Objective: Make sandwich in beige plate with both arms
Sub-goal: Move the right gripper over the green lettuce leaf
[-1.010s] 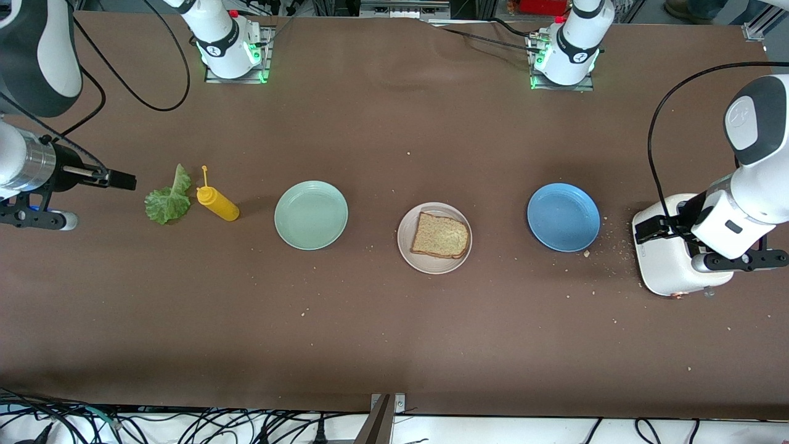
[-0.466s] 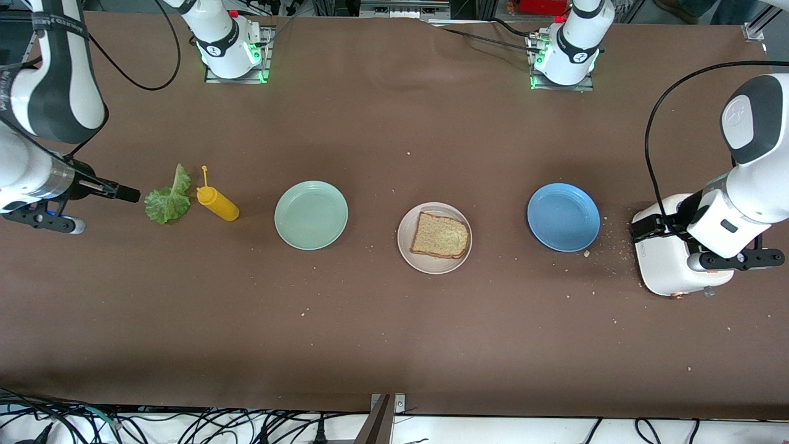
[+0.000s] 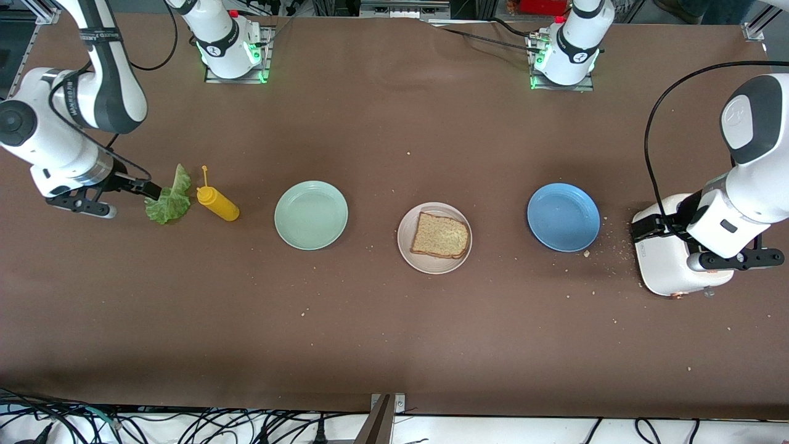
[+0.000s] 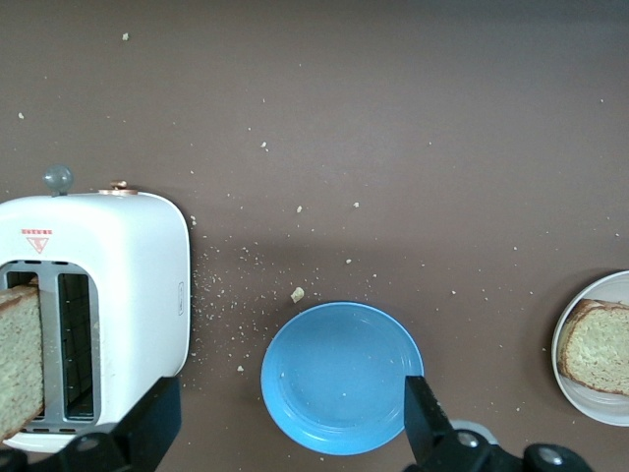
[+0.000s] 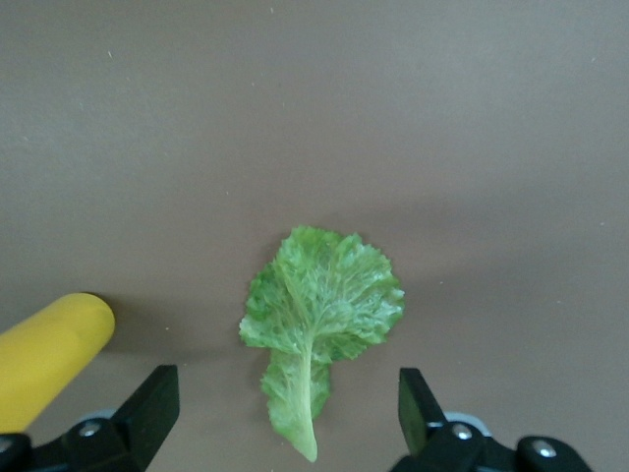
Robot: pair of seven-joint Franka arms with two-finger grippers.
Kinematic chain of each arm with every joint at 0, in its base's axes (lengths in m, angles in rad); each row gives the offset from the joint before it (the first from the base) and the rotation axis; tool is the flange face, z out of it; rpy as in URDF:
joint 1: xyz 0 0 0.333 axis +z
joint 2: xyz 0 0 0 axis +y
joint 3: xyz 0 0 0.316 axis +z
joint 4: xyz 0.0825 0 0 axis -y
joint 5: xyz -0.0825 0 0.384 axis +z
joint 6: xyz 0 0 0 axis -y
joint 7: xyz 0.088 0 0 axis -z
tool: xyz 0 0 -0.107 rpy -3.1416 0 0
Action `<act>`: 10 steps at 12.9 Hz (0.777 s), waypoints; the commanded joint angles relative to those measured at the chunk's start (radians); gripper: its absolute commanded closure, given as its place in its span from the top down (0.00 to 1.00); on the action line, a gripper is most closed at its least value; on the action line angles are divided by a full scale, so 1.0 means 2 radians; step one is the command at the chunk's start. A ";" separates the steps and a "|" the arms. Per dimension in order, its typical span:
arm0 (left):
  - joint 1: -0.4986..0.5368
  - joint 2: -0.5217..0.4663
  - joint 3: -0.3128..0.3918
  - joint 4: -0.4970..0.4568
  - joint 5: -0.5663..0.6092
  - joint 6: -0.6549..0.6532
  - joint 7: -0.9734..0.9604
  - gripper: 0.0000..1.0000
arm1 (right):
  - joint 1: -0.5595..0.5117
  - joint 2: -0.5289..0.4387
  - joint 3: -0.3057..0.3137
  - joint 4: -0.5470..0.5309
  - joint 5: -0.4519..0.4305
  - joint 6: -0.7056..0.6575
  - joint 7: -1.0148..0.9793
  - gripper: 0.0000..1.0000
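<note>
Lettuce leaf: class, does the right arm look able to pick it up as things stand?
Probably yes. The right gripper hangs open directly over the lettuce leaf, nothing lies on the leaf, and the yellow bottle lies beside it, outside the fingers.

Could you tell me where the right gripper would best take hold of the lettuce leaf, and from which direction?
Probably from straight above, pinching the lettuce leaf across its narrow stem end, where the pale rib looks firmest. It lies flat on the table, and the open right gripper is still above it. The yellow bottle lies close beside it.

bread slice [image 3: 440, 235] on beige plate [image 3: 407, 245]
</note>
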 commanded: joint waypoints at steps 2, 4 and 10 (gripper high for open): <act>-0.003 -0.004 -0.001 0.002 0.019 -0.008 -0.011 1.00 | 0.002 -0.030 -0.027 -0.100 -0.014 0.108 0.002 0.95; -0.003 -0.003 -0.001 0.002 0.019 -0.008 -0.011 1.00 | 0.002 -0.023 -0.043 -0.123 -0.014 0.143 0.003 0.97; -0.003 -0.002 -0.003 0.002 0.019 -0.008 -0.012 1.00 | 0.001 0.047 -0.059 -0.128 -0.004 0.195 0.012 0.97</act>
